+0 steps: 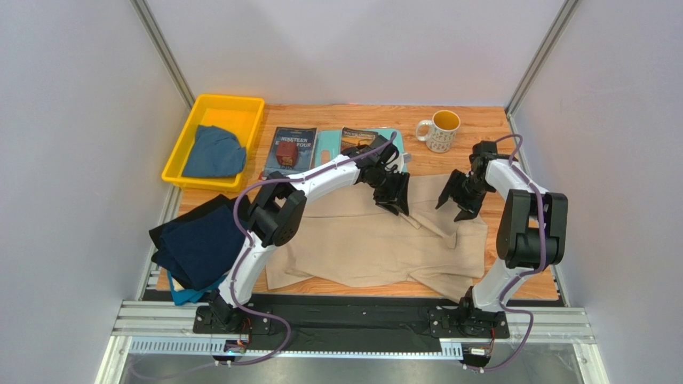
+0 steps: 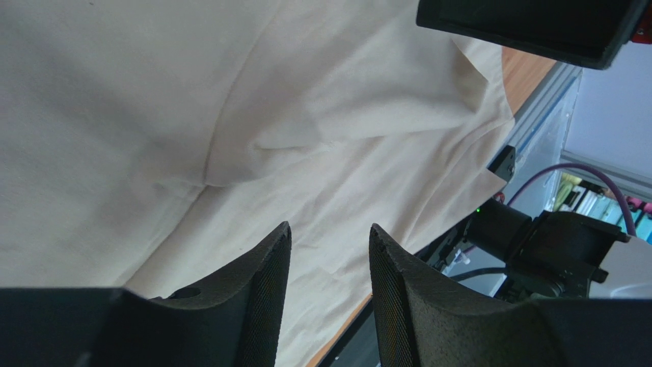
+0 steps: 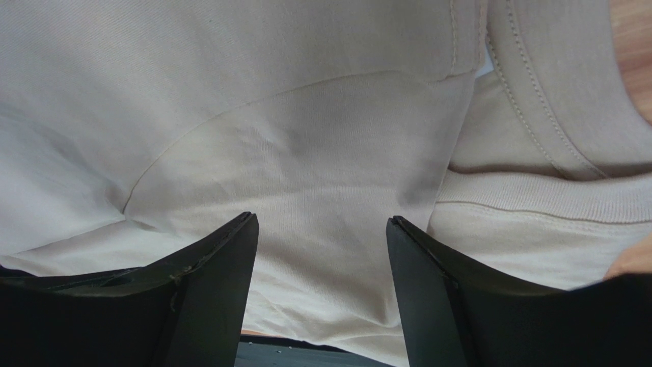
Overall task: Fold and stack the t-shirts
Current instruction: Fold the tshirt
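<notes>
At the near edge of the table [image 1: 491, 132], the beige t-shirt [image 1: 361, 248] lies spread out. Its long axis runs across the table from the near-left part toward the right edge, and one loose flap reaches down toward the near-right corner. The cloth is plain, softly creased and partly doubled over itself. From above I cannot tell which end is the neck.

At the left edge, a dark navy t-shirt [image 1: 196, 240] lies folded on a stack and overhangs the table. A strip of a teal t-shirt [image 1: 188, 294] peeks out beneath it.

Over the beige shirt's far half, the left gripper [image 2: 327, 233] hangs with its fingers a little apart and nothing between them. The right gripper [image 3: 321, 222] hovers just beside it, spread wide and also holding nothing, with a ribbed, stitched band of the shirt below it.

Bare wood shows along the right edge and beyond the shirt's far hem.

Along the far edge stand a mug [image 1: 439, 128] and two books [image 1: 293, 148]. In the far-left corner, a yellow bin [image 1: 228, 106] holds a crumpled dusty-blue t-shirt [image 1: 212, 152].
</notes>
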